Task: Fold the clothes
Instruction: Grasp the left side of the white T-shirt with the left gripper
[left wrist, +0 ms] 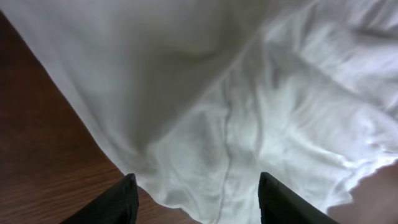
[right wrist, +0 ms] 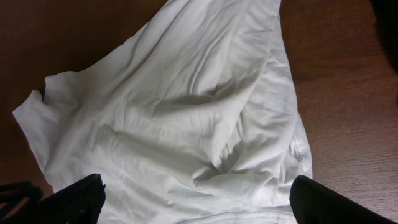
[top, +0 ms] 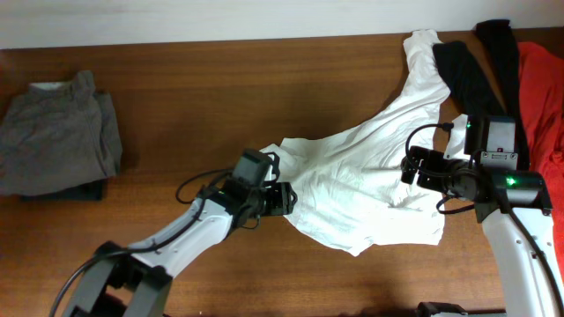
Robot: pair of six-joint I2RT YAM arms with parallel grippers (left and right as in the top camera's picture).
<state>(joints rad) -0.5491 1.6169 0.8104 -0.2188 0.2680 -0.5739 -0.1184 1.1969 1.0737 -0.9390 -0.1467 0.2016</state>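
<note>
The left arm reaches in low and long across the tabletop (top: 176, 88), its forearm stretched out on a slant. It ends with the left pincer (top: 286, 198) right at the near edge of the white T-shirt (top: 361, 189). That pincer is released: in the wrist view its two dark fingers (left wrist: 118, 202) stand well apart, and the shirt's rumpled hem lies between and ahead of them. I can't tell whether either finger touches the cloth.

The right arm comes up from the other side and bends sharply at the elbow, its wrist turned inward. The right pincer (top: 410, 167) hangs over the far end of the same shirt. It is released too, spread wide with nothing between the jaws, and the crumpled white fabric lies spread out below and in front of it.

The shirt lies loose and unfolded between the two pincers. One sleeve trails away past the right pincer toward a long black garment (top: 467, 70) and, beyond that, an orange-red one (top: 542, 97). Far behind the left pincer lies a grey folded bundle (top: 57, 132).
</note>
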